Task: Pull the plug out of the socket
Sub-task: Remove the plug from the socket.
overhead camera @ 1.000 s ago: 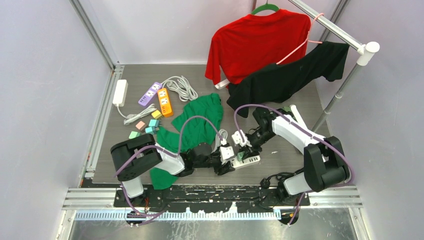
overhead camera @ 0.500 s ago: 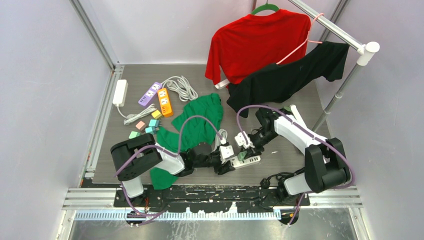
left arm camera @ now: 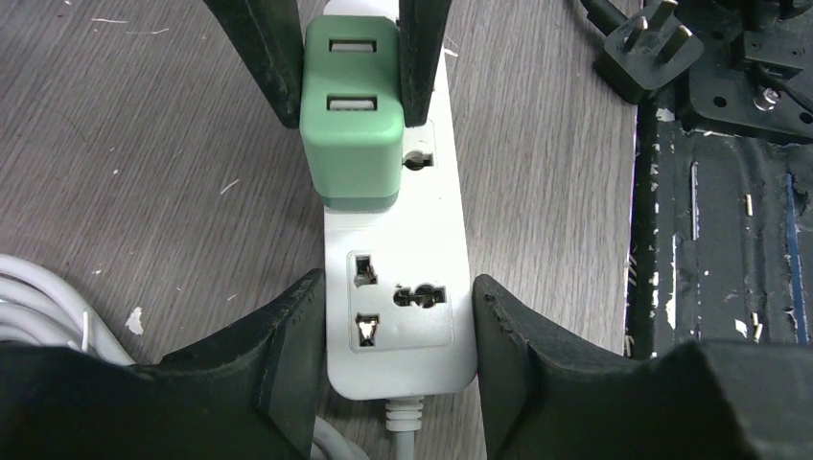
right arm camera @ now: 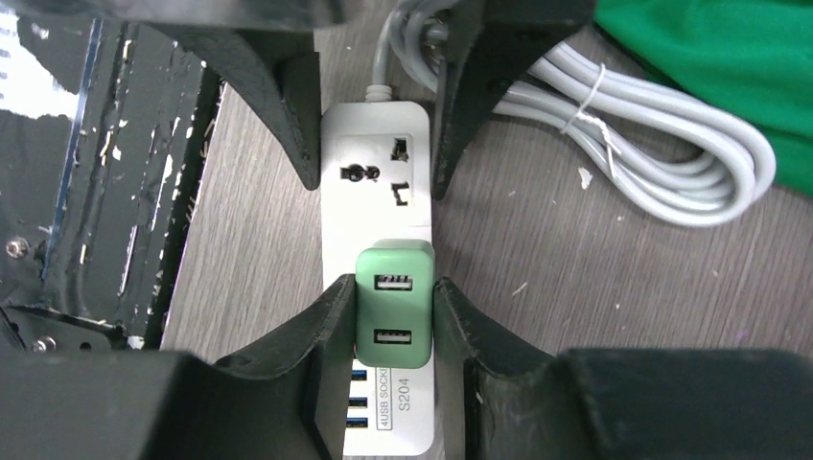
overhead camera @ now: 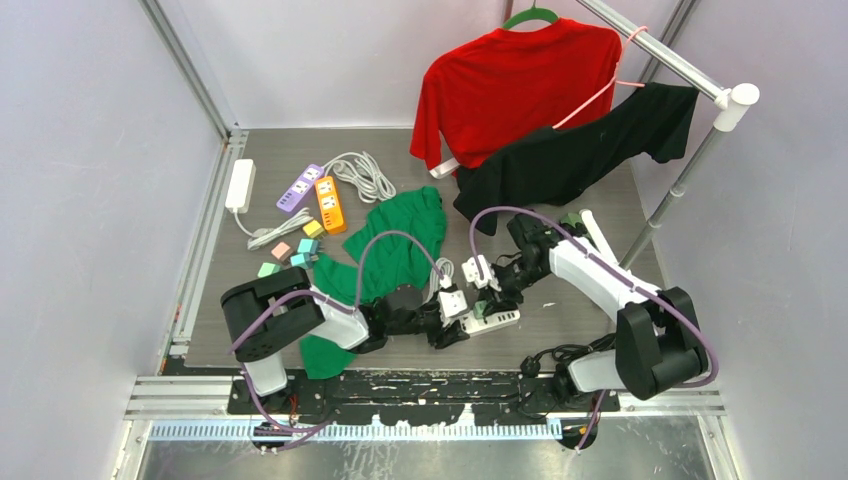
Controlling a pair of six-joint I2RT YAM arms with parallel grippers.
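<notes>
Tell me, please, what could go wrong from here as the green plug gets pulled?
1. The right end effector pinches only the smooth sides of the green cube-shaped USB plug; it may slip off.
2. The left end effector clamps the white plastic power strip at its cable end alone, so the far end may lift or tilt with the plug.

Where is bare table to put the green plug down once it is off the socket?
Free: the table right of the white power strip, toward the rack pole; also the back, between the grey cable coil and the red shirt. Crowded: around the green plug, and by the green shirt.
</notes>
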